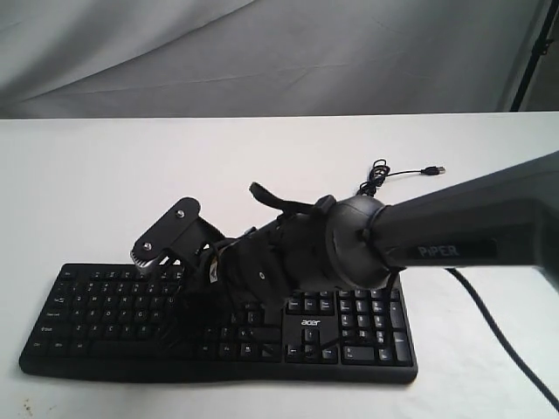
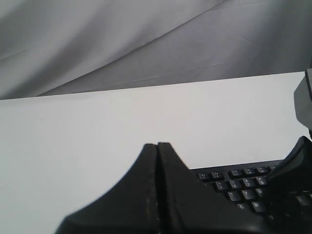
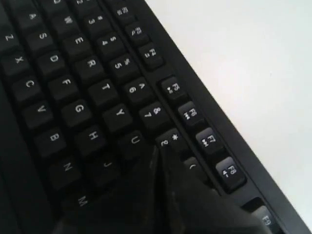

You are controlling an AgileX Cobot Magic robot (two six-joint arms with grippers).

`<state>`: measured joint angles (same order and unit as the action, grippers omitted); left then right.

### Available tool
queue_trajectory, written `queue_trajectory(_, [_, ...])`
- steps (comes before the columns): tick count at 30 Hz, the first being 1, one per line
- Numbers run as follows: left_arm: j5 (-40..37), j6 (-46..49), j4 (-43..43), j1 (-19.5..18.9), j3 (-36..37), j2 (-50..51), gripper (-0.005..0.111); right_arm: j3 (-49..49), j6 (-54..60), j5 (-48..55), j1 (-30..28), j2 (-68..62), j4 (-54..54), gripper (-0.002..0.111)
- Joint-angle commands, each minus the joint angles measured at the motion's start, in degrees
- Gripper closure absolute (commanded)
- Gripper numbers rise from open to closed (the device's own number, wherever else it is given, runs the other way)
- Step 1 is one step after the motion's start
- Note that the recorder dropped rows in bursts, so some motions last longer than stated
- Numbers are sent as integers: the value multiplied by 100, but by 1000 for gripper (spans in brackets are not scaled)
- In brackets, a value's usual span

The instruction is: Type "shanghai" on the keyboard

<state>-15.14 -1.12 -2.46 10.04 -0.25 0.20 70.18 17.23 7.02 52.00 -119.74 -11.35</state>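
Left gripper point(image 2: 157, 146) and right gripper point(image 3: 159, 151) closed.

White counter point(image 1: 79, 183), matte, evenly lit. Behind: grey creased cloth backdrop point(image 1: 262, 52). Dark stand pole point(image 1: 534, 52) at far right edge.

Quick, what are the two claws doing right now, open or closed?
Left gripper: shut, holding nothing.
Right gripper: shut, holding nothing, tips down over the keyboard keys.
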Motion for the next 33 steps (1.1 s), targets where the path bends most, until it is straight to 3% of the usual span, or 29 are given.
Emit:
queue_trajectory(1, [27, -16, -4, 20, 25, -20, 107, -22, 25, -17, -4, -122, -84, 108])
queue_trajectory(7, [27, -16, -4, 20, 25, -20, 107, -22, 48, 287, -4, 584, 118, 108])
queue_trajectory(11, [27, -16, -4, 20, 25, -20, 107, -683, 48, -122, 6, 1292, 241, 108])
queue_trajectory(14, [27, -16, -4, 20, 25, -20, 107, -1583, 48, -670, 6, 1920, 241, 108])
queue_trajectory(19, [27, -16, -4, 20, 25, -20, 107, -3422, 7, -2557, 6, 2980, 24, 108])
queue_trajectory(23, [27, -16, -4, 20, 25, -20, 107, -4176, -18, -2732, -7, 3494, -404, 108])
queue_trajectory(33, [27, -16, -4, 20, 25, -20, 107, -4587, -18, -3059, -7, 3697, -1499, 108])
